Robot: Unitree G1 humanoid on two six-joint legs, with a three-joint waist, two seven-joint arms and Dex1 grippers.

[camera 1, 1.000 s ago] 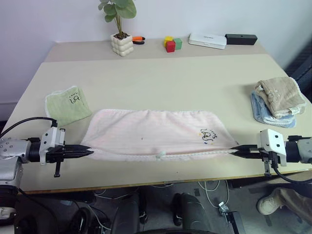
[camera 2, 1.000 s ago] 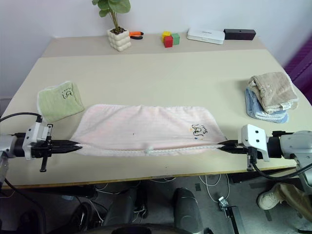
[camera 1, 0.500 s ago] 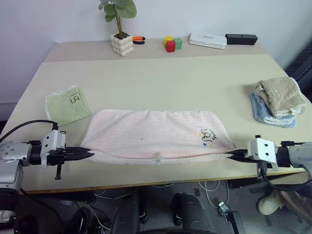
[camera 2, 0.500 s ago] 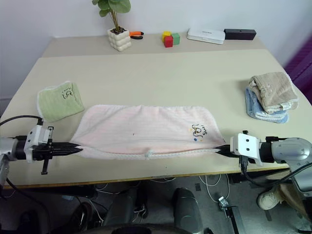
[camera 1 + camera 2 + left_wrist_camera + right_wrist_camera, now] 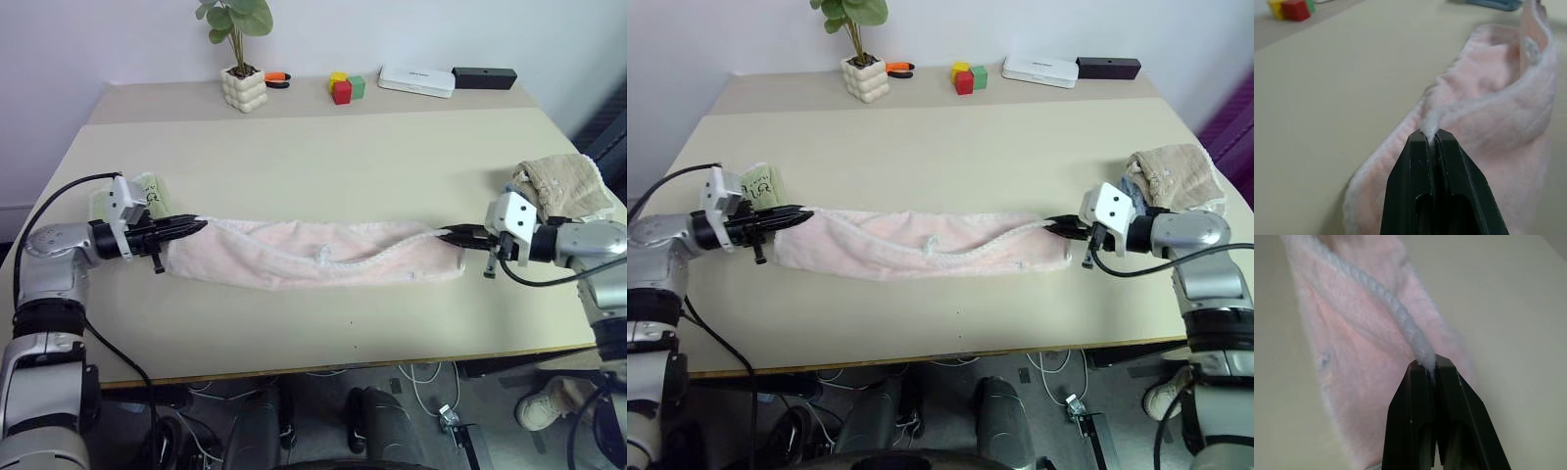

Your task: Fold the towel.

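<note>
Change: both grippers had carried the near edge of the towel point(image 5: 313, 257) up and away from the table's front, doubling it over into a narrow band where it had lain spread flat a second before.
Left gripper point(image 5: 199, 224): fingers clamped on the towel's whitish corner, arm bent at the elbow and reaching in from the left, gripper pointing nearly level toward the right.
Right gripper point(image 5: 439, 235): fingers pinched on the opposite whitish corner, arm reaching in from the right, tilted slightly downward.
Towel: slung between the two grippers across the middle of the table point(image 5: 323, 157), its edge sagging at the centre, its lower fold resting on the tabletop.
Beyond left gripper: green cloth point(image 5: 762, 182).
Beyond right gripper: beige cloth point(image 5: 558, 183).
Far edge: potted plant point(image 5: 242, 59), coloured blocks point(image 5: 345, 87), white box point(image 5: 417, 80).
</note>
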